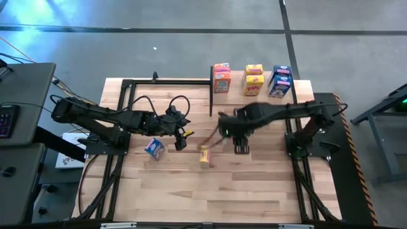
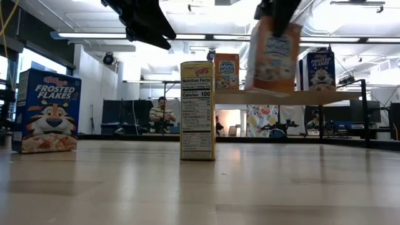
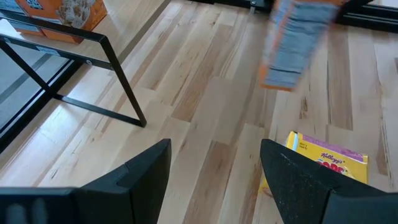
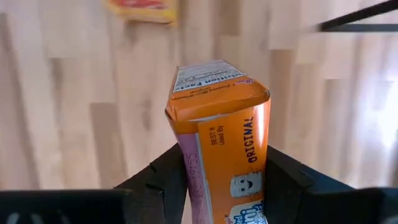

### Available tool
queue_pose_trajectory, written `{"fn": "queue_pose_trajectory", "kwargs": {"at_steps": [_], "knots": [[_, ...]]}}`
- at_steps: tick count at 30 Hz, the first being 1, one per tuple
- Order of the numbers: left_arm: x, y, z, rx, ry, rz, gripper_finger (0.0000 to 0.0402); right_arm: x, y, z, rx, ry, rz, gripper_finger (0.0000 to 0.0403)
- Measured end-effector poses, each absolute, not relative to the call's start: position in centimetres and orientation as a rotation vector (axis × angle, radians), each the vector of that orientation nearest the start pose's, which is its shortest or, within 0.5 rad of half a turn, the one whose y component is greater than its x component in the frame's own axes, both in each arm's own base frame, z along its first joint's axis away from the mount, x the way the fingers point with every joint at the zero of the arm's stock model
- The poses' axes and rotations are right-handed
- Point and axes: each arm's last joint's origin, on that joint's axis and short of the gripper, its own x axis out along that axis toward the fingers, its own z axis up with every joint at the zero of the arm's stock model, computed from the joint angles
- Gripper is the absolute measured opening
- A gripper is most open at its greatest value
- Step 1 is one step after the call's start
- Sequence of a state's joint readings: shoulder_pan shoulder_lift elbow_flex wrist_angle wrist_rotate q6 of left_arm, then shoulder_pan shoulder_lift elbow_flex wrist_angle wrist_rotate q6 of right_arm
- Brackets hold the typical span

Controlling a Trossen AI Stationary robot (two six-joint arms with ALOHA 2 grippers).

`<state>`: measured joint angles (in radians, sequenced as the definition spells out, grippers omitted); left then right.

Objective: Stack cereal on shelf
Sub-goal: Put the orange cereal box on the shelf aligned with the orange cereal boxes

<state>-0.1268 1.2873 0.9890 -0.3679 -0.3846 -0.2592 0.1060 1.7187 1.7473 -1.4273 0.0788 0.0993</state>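
Observation:
My right gripper (image 4: 224,171) is shut on an orange-pink cereal box (image 2: 273,53) in the air over the middle of the table (image 1: 219,137). My left gripper (image 3: 214,180) hovers open above the table, left of it (image 1: 181,135). A yellow box (image 2: 197,110) stands upright on its end on the tabletop (image 1: 204,154). A blue box (image 1: 154,148) stands on the table near the left arm. The shelf (image 1: 299,95), a light-wood board on black posts, carries two orange boxes (image 1: 221,77), two yellow boxes (image 1: 254,79) one behind the other and blue boxes (image 1: 280,81). My right gripper pinches the orange-pink box between its two fingers (image 4: 283,177), which sit on two opposite sides at its upper part (image 4: 249,168). The fingers come from above, pointing down. The box hangs below them, slightly tilted and lifted clear of the table, with its lower end (image 2: 269,84) about level with the shelf board.
A black metal frame (image 1: 168,81) stands on the far left part of the table, beside the shelf. Bare tabletop (image 1: 254,184) lies toward the near edge. Beyond the table a person (image 2: 162,112) sits in the room.

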Motion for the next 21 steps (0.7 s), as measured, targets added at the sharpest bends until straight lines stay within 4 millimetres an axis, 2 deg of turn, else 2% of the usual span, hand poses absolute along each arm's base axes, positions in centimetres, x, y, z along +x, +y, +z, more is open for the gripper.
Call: {"fn": "queue_pose_trajectory", "kwargs": {"at_steps": [5,9,14,21], "knots": [[27.2,-2.4,28.4,-0.080,0.608,0.329,0.0239,31.5,-0.6,35.1,-0.092,1.390,-0.096,0.0154],[27.2,-2.4,28.4,-0.080,0.608,0.329,0.0239,31.3,-3.2,37.0,-0.102,1.331,-0.132,0.0154],[27.2,-2.4,28.4,-0.080,0.608,0.329,0.0239,31.3,-5.6,38.8,-0.146,1.276,-0.165,0.0154],[27.2,-2.4,28.4,-0.080,0.608,0.329,0.0239,32.2,-8.1,39.3,-0.219,1.278,-0.181,0.0154]]}}
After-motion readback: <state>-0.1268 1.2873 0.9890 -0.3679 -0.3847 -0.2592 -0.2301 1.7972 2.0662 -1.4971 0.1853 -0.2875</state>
